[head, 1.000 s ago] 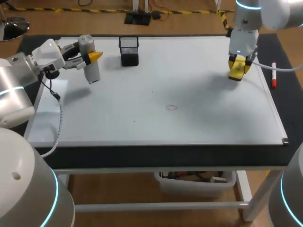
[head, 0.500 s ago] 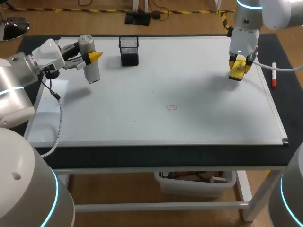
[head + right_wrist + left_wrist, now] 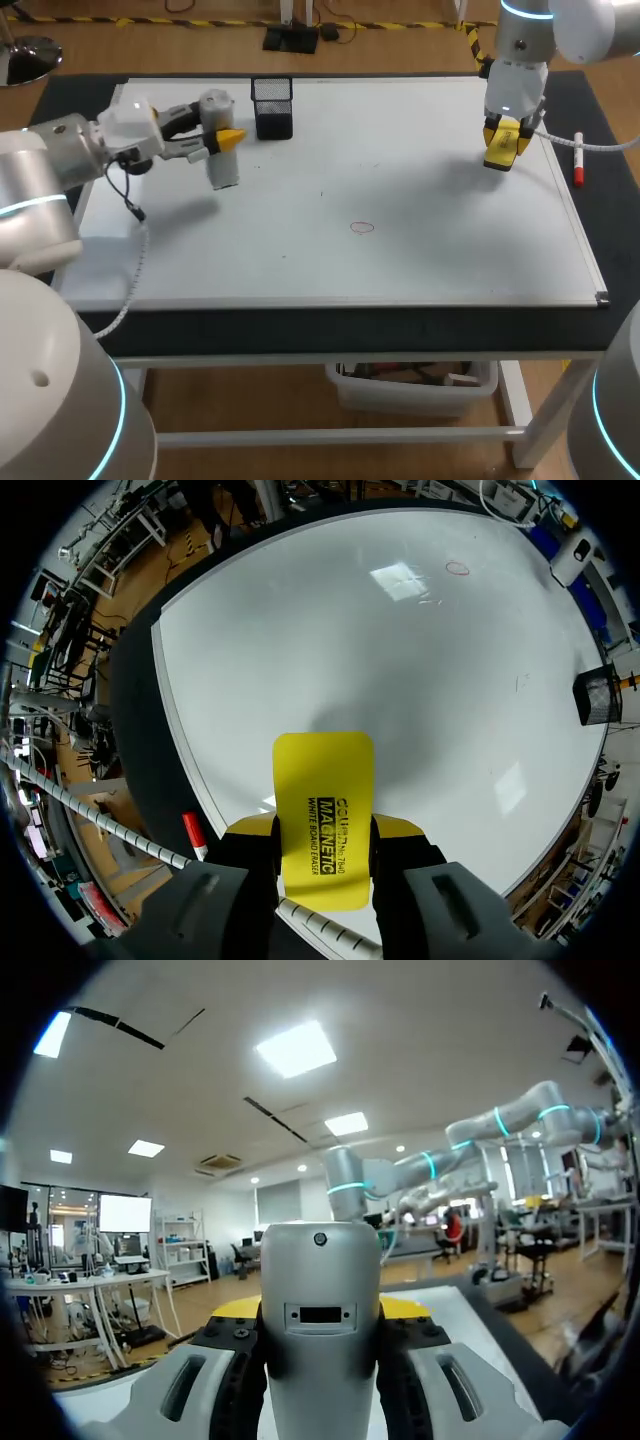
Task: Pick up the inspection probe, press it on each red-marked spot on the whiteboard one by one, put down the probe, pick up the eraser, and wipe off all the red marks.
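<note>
The left gripper [image 3: 222, 140] pinches the probe [image 3: 221, 165] over the board's [image 3: 420, 260] far-left part, beside the mesh cup [image 3: 272, 107]. The right gripper [image 3: 503, 142] pinches the eraser [image 3: 499, 156] at far right. The red ring [image 3: 362, 227] is small, so I'd guess a slanted press could skid off it.

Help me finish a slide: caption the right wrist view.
Right claw shut on the yellow eraser over the whiteboard, one red mark far ahead.
</note>
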Robot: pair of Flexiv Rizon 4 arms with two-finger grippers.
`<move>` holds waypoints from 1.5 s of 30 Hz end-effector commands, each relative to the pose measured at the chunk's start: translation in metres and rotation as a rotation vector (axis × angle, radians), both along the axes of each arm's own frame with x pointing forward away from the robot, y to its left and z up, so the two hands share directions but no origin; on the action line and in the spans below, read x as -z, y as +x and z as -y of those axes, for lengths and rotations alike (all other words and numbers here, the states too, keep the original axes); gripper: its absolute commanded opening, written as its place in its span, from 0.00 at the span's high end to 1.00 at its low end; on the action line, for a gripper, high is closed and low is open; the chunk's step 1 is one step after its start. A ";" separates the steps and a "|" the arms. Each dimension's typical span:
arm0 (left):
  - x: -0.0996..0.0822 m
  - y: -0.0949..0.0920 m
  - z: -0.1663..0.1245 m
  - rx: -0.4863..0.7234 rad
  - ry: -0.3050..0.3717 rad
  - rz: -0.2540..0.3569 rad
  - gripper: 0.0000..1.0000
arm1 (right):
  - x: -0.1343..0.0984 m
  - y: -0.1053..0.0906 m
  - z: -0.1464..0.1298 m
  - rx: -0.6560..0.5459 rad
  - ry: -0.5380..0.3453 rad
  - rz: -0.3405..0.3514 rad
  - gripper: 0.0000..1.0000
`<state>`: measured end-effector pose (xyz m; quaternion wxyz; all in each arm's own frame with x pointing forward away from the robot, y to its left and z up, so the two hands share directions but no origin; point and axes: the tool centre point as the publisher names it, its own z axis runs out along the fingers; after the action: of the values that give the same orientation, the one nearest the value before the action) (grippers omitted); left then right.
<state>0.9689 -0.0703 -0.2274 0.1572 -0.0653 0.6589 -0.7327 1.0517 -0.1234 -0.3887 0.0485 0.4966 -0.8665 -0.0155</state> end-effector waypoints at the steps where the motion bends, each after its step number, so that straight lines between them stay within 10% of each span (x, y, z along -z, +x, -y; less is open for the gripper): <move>1: 0.004 -0.009 0.025 0.037 -0.026 -0.003 1.00 | -0.002 0.000 0.001 -0.002 -0.002 0.000 1.00; 23: 0.021 -0.075 0.158 0.340 -0.131 -0.067 1.00 | -0.002 0.000 0.001 -0.002 -0.002 0.000 1.00; 45: 0.040 -0.064 0.224 0.453 -0.127 -0.075 1.00 | -0.002 0.000 0.001 -0.002 -0.002 0.000 1.00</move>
<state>0.8995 -0.2919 -0.2626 -0.0296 0.0359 0.6201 -0.7831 1.0517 -0.1236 -0.3885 0.0485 0.4965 -0.8665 -0.0155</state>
